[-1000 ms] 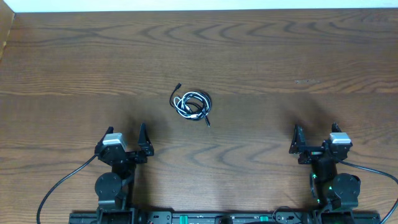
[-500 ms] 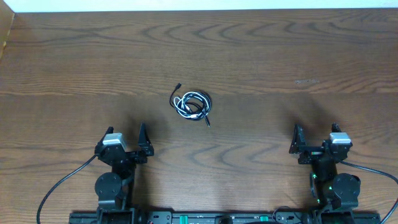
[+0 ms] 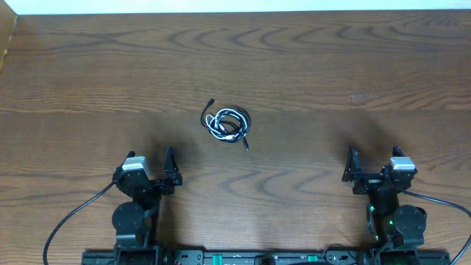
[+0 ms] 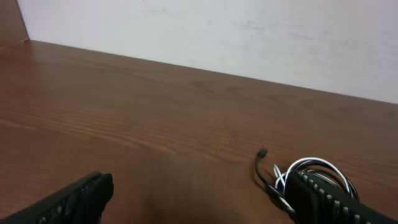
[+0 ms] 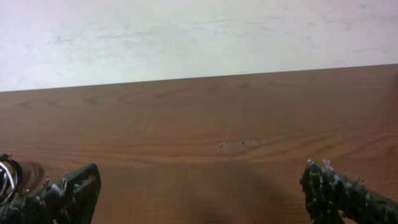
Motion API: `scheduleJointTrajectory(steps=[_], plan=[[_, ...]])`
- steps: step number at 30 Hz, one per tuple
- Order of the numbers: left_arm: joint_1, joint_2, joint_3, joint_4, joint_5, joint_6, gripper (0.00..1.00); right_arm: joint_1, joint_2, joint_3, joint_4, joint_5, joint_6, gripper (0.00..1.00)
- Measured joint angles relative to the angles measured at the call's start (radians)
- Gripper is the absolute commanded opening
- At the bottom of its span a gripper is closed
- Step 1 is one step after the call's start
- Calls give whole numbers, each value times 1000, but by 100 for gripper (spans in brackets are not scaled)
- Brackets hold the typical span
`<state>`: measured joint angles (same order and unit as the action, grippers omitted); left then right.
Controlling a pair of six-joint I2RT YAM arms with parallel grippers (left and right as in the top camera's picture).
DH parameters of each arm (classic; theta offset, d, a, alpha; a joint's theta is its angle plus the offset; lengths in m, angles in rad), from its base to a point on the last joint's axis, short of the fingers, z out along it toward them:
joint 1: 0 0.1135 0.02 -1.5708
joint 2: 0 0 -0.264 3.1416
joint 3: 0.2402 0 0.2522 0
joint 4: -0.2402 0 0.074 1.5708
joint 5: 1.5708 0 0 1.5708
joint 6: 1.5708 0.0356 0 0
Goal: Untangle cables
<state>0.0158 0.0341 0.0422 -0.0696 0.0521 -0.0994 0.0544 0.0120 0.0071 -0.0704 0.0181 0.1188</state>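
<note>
Nearest to you, the left gripper sat at the near edge of the table with its fingers spread wide and nothing between them. The right gripper sat at the same edge on the other side, well apart from the left one. Its fingers were equally released and held nothing. Both pointed away from you across the wood.

Further out lay the cables, roughly between the two arms but nearer your left one and touched by neither. The black cord and the white cord were wound together in one small coil, flat on the table. One black plug end stuck out on the coil's far left, and a second dark tip pointed back toward you.

From your left wrist the coil showed just past the right finger. From your right wrist only a sliver of it showed at the left border.

Beyond that, a faint pale scuff marked the wood ahead of the right gripper. At the far edge the table met a plain light wall.
</note>
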Motion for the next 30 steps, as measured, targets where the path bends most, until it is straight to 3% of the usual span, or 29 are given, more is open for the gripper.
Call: scheduleJointTrajectory(steps=[12, 20, 30], plan=[[0, 95, 146, -116, 47, -35, 93, 0, 0, 0, 13, 1, 0, 99], [0, 406, 441, -251, 62, -38, 94, 0, 0, 0, 9, -38, 2, 99], [0, 790, 821, -446, 107, -31, 93, 0, 15, 83, -97, -102, 120, 99]])
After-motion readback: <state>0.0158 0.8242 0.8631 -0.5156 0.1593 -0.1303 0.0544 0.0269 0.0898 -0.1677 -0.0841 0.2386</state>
